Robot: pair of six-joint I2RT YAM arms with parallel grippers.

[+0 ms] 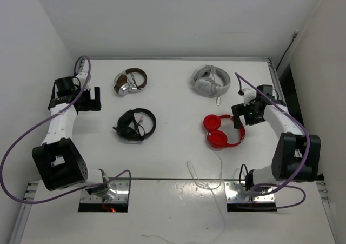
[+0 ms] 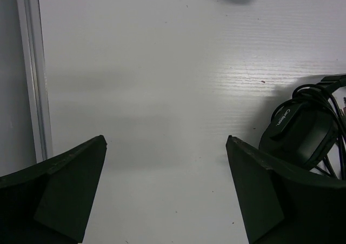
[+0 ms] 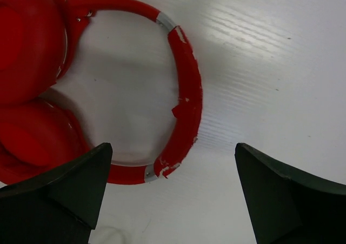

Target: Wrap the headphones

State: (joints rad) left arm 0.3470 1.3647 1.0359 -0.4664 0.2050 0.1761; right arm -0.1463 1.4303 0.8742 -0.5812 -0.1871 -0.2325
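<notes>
The red headphones (image 1: 223, 130) lie by the right gripper (image 3: 173, 146), which is wide open over the headband (image 3: 186, 103). The left gripper (image 2: 166, 141) is open too. They look light and hard; the white cable (image 1: 222, 168) looks floppy. Best to grab the headband

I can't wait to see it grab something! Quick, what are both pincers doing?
Left pincer: open, holding nothing.
Right pincer: open, holding nothing, by the red headphones.
</notes>
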